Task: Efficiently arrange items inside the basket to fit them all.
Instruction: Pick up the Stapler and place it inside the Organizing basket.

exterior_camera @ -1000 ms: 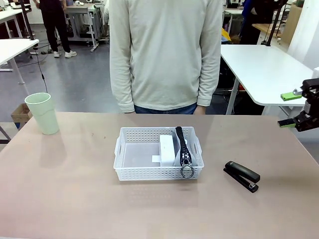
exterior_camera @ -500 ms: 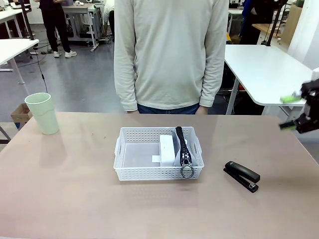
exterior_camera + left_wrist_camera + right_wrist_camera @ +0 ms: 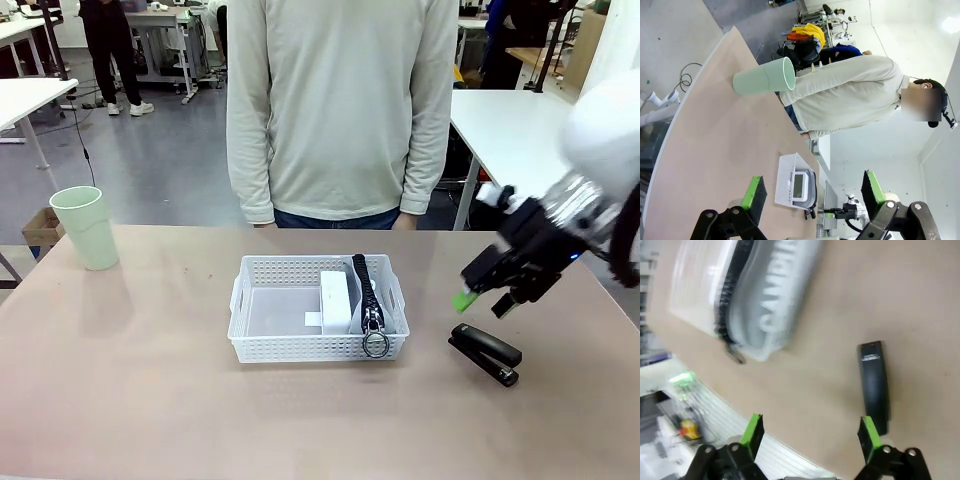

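Observation:
The white basket [image 3: 300, 347] sits mid-table, holding the small white box [image 3: 335, 298] and the grey zip pouch [image 3: 367, 292], which stands on edge along its right wall. To its right the black stapler [image 3: 485, 354] lies on the table. My right gripper [image 3: 484, 300] hovers open just above the stapler's left end. In the right wrist view the stapler [image 3: 874, 385] lies beyond the open right gripper [image 3: 810, 434], toward its right pad [image 3: 868, 436], with the blurred basket [image 3: 780, 305] farther off. The pale green cup [image 3: 85, 227] stands at the far left. My left gripper [image 3: 812, 194] is open and holds nothing, and beyond it are the cup [image 3: 765, 76] and basket [image 3: 785, 182].
A person [image 3: 340, 110] in a pale sweater stands at the table's far edge behind the basket, arms down. The basket's left half [image 3: 275, 310] is bare. Open tabletop [image 3: 150, 380] lies between cup and basket. Other white tables [image 3: 530, 130] stand behind.
My right arm has swung in from the far right edge toward the middle and dropped to just above the stapler, still open. The basket's contents, the stapler and the cup have not moved.

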{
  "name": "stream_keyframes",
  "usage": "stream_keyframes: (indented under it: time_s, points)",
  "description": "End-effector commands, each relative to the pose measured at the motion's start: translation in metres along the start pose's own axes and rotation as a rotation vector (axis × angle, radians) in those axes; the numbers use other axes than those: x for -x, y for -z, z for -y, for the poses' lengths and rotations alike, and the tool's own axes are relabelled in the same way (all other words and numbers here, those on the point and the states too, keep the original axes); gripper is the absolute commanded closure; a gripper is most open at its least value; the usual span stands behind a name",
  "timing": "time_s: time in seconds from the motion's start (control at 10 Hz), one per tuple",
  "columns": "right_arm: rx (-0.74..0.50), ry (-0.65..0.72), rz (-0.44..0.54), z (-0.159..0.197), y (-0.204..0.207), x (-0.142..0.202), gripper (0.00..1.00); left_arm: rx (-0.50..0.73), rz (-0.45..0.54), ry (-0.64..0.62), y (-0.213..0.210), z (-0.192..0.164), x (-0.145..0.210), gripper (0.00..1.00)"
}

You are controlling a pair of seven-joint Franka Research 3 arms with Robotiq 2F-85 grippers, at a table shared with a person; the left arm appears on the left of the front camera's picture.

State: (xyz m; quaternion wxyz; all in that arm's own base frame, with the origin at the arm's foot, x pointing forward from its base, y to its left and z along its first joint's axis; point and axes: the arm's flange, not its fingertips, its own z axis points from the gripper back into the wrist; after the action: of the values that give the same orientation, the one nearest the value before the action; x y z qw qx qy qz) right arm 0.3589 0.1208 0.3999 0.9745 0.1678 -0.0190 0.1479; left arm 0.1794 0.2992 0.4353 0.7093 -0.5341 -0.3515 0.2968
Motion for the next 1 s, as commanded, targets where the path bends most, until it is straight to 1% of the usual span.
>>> stream_keyframes:
  time_s: [0.0,0.1,0.2,0.3,0.4,0.6,0.8,0.9]
  points:
    - [0.107,0.212,0.252,0.025,-0.037,-0.008,0.00,0.019,0.006,-0.003,-0.001,0.001,0.000,0.00]
    - [0.000,0.000,0.000,0.000,0.000,0.000,0.00,0.019,0.006,-0.003,-0.001,0.001,0.000,0.00]
    - [0.070,0.050,0.084,0.003,-0.009,-0.009,0.00,0.019,0.006,-0.003,-0.001,0.001,0.000,0.00]
    - [0.162,0.167,0.120,0.003,-0.011,-0.010,0.00,0.019,0.006,-0.003,-0.001,0.001,0.000,0.00]
    - [0.211,0.191,0.109,-0.002,-0.007,-0.006,0.00,0.019,0.006,-0.003,-0.001,0.001,0.000,0.00]
    - [0.254,0.265,0.056,-0.002,-0.003,0.003,0.00,0.019,0.006,-0.003,-0.001,0.001,0.000,0.00]
    - [0.250,0.320,0.020,0.005,0.005,0.003,0.00,0.019,0.006,-0.003,-0.001,0.001,0.000,0.00]
    - [0.245,0.334,0.026,0.008,0.008,0.004,0.00,0.019,0.006,-0.003,-0.001,0.001,0.000,0.00]
